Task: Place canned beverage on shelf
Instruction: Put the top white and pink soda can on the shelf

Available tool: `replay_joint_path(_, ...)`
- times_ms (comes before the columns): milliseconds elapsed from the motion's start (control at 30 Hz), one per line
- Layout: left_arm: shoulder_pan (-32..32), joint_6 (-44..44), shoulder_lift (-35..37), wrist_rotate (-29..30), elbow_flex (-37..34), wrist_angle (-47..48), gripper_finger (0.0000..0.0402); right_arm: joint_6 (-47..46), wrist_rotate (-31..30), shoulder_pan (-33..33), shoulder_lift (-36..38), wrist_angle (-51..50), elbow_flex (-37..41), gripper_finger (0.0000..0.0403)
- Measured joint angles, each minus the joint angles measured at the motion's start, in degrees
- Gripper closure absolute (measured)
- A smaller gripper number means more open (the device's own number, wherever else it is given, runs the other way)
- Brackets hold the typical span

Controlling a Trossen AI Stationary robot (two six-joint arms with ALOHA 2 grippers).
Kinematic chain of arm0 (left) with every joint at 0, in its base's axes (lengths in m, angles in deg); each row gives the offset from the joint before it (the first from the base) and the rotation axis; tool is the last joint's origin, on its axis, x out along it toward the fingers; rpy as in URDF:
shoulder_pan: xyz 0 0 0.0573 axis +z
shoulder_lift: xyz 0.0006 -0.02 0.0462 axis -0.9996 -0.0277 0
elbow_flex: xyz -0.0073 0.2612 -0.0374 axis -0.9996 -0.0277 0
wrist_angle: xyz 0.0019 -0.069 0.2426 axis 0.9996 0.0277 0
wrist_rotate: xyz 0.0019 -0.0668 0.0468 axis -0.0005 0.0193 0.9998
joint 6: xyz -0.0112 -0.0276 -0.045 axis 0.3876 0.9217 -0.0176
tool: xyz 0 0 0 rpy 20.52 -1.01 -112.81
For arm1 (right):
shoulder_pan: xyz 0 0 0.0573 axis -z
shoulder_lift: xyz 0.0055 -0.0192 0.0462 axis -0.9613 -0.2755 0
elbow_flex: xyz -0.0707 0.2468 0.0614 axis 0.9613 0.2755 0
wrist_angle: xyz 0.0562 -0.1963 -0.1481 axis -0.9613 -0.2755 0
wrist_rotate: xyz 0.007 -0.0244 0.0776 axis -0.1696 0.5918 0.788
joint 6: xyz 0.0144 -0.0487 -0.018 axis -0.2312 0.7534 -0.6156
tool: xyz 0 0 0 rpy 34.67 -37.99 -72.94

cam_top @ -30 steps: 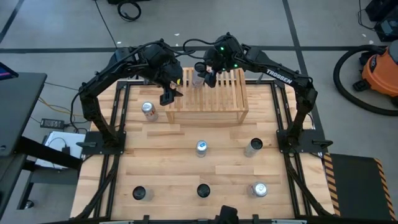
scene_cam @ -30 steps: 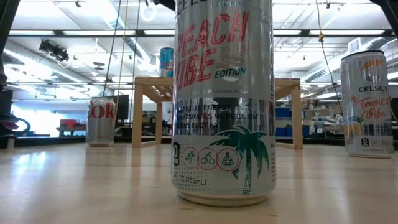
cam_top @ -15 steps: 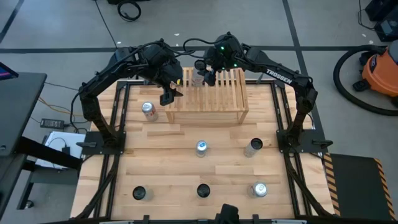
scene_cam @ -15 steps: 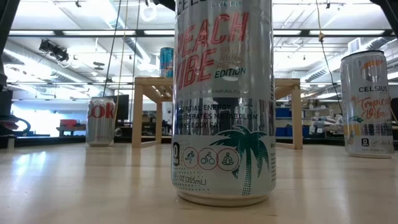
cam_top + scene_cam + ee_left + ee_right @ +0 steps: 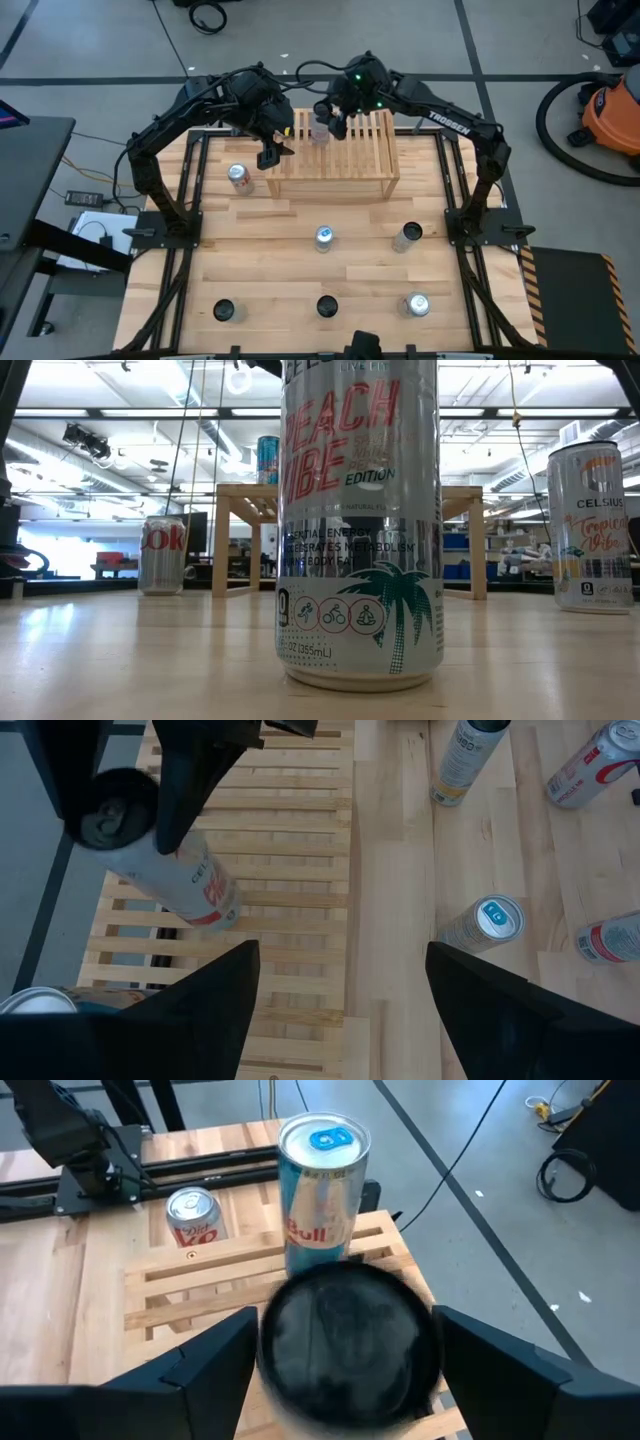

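- The right gripper [image 5: 330, 120] is over the far left part of the low light-wood shelf with a slatted top [image 5: 350, 160], at a slim silver can with red lettering and a black lid [image 5: 185, 870].
- That can is upright with its base on or just above the slats, I judge. Its long axis is vertical, and the gripper comes at it from the side, near the top.
- In the right wrist view the black lid fills the gap between the jaws. I cannot tell whether they are pressing on it or slack.
- Just beyond it on the same shelf stands a tall blue-and-silver Red Bull can [image 5: 322, 1190], close by but apart from it.
- The coming move turns on that closeness. The jaws would have to let go and back away along the line they came in on, away from the Red Bull can, or either can may tip.
- The left gripper [image 5: 272, 150] hangs over the shelf's left end. Its jaws are moderately apart and hold nothing.
- A silver Diet Coke can [image 5: 238, 177] stands on the tabletop near the left gripper, which makes the left arm the nearer one for that can. More cans stand well apart on the near half of the tabletop.
- The placing looks nearly finished, with only the release and the retreat left.
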Motion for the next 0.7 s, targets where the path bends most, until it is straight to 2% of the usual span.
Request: replay_joint_path(700, 0.0, 0.0, 0.0, 0.0, 0.0, 0.5, 0.0113, 0.7, -0.2, 0.2, 0.0, 3.2, 0.0, 0.0089)
